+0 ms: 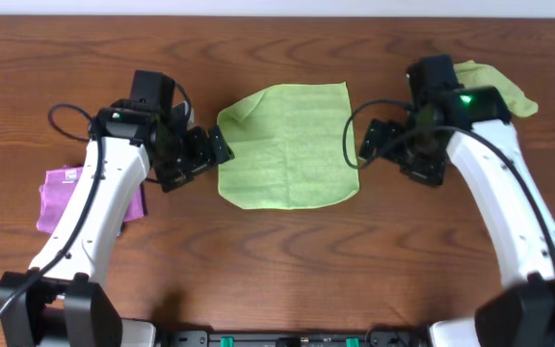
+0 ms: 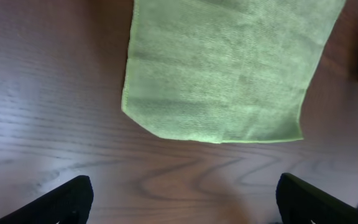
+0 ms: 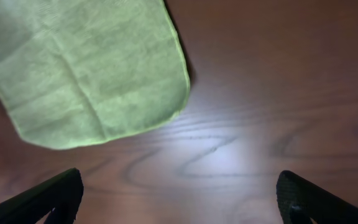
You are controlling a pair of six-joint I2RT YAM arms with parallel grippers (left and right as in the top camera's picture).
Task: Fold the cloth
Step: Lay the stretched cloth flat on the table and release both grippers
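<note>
The cloth (image 1: 287,145) lies spread flat on the table (image 1: 287,251) between the two claws. Its corner nearest the left claw (image 1: 210,149) is turned over. The left claw is released, its fingers wide apart, just beside the cloth's edge and gripping nothing. The right claw (image 1: 366,145) is released too, empty, at the opposite edge. A purple cloth (image 1: 61,193) lies to the left of the left claw, and a duller green cloth (image 1: 501,77) behind the right claw.
</note>
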